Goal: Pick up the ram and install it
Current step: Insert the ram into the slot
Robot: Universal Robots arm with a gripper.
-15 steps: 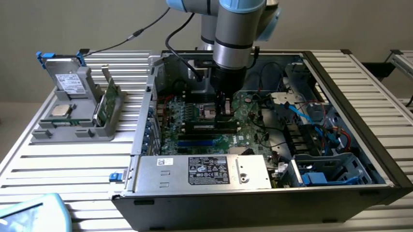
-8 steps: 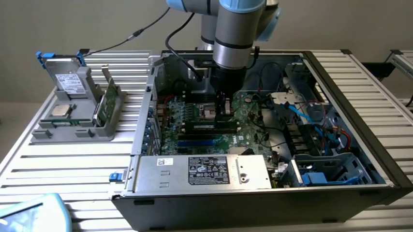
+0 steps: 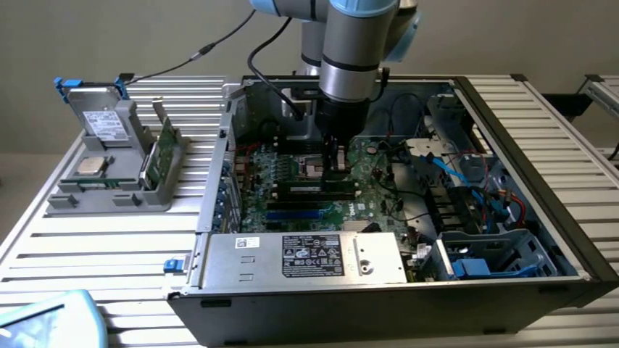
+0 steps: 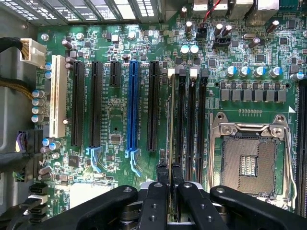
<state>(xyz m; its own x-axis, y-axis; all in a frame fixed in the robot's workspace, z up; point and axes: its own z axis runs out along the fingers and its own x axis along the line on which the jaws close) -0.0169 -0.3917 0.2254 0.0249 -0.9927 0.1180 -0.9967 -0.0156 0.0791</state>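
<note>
the gripper point(image 4: 169, 168) is pinching the ram point(image 4: 171, 120) edge-on between nearly closed fingers, holding it over the memory slots point(image 4: 193, 124) just beneath it, so the seating step is, i judge, calling for a straight, even press.

ram point(image 4: 171, 120) edge-on, near end hidden behind end effector point(image 4: 169, 168), upper arm point(image 3: 360, 29) cropped

Open PC case point(image 3: 387, 312) on slatted table point(image 3: 106, 246); mobo point(image 4: 112, 120) w/ bare CPU socket point(image 4: 248, 165); grey parts rack point(image 3: 116, 190) beside.
</note>
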